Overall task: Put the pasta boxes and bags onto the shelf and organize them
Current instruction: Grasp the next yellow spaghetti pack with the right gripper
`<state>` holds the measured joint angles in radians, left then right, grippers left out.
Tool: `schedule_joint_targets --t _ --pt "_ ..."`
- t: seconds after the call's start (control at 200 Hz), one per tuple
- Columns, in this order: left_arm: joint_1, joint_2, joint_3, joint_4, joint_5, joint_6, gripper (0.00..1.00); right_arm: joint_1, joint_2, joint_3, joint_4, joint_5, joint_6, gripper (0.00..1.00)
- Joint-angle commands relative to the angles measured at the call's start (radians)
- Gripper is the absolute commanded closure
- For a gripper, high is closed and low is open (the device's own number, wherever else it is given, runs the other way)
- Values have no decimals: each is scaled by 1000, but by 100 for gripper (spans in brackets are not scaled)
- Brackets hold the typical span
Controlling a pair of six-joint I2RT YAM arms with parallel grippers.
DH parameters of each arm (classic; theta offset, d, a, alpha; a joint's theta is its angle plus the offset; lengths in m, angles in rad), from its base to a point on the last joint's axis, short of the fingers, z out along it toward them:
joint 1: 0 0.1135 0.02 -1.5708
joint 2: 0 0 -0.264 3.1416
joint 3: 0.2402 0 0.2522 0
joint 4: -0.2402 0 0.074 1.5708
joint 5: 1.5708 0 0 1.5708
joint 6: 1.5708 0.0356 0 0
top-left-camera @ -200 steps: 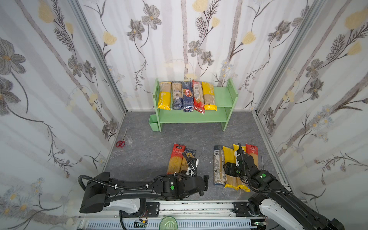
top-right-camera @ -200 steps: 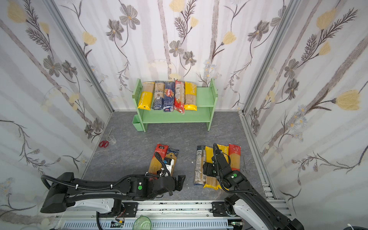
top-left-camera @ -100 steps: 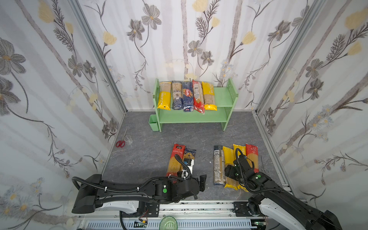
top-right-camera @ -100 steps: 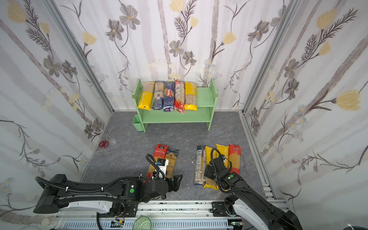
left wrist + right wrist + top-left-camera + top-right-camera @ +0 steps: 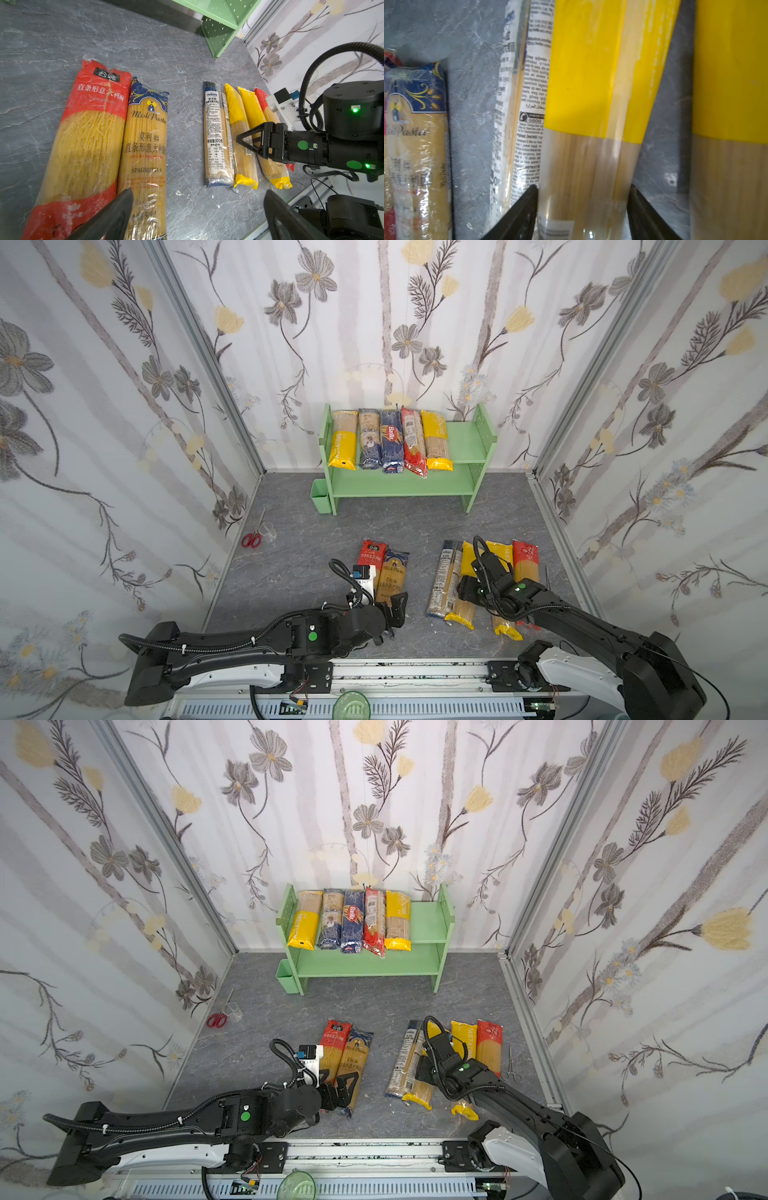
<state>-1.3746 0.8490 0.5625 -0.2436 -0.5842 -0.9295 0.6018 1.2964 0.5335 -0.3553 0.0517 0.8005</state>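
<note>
The light green shelf [image 5: 465,443] [image 5: 428,923] stands at the back wall with several pasta packs [image 5: 390,439] lying side by side on its top tier. On the floor lie a red-ended bag [image 5: 371,551] [image 5: 89,135] and a navy-topped bag [image 5: 392,572] [image 5: 145,145]. My left gripper [image 5: 392,608] [image 5: 197,194] hovers open at their near ends. To the right lie a white-labelled pack [image 5: 444,576] [image 5: 517,104], a yellow-ended bag [image 5: 459,610] [image 5: 591,83], another yellow-ended bag [image 5: 496,549] and a red-ended one [image 5: 525,564]. My right gripper [image 5: 467,589] [image 5: 583,187] is shut on the first yellow-ended bag, which rests on the floor.
A small green cup [image 5: 321,497] hangs at the shelf's left side. Red scissors [image 5: 251,539] and a clear cup [image 5: 269,531] lie by the left wall. Metal forceps [image 5: 510,1065] lie near the right wall. Flowered walls close in three sides.
My right gripper's jaws have narrowed onto the yellow-ended bag. My left gripper has slid left, from the bare floor toward the near end of the navy-topped bag.
</note>
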Motion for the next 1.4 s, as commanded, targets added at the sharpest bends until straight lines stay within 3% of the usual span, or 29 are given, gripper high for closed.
schedule_joint_targets --t 0.0,0.155,0.34,0.35,0.36,0.38,0.759,1.029,1.154,1.289,1.394 --pt "19 -31 -12 5 3 26 0 5 99 80 110 -8 -43 33" --pt "34 -63 -29 2 24 29 0 12 183 150 76 36 -50 26" --pt "40 -69 -34 3 30 33 0 60 113 94 17 103 26 18" --pt "40 -69 -35 3 29 35 0 62 109 89 16 103 31 15" --pt "42 -68 -35 3 29 35 0 66 103 85 15 103 37 4" --pt "43 -66 -33 3 29 40 0 73 95 74 14 105 48 1" --pt "55 -53 -8 3 63 86 0 201 123 2 59 153 195 0" --pt "55 -158 -68 1 76 52 0 246 233 36 72 173 216 1" --pt "55 -201 -85 -1 80 43 0 259 283 27 84 159 218 12" --pt "55 -201 -82 -2 79 50 0 280 281 3 89 148 235 48" --pt "54 -183 -72 -2 77 56 0 290 233 -26 86 135 236 68"
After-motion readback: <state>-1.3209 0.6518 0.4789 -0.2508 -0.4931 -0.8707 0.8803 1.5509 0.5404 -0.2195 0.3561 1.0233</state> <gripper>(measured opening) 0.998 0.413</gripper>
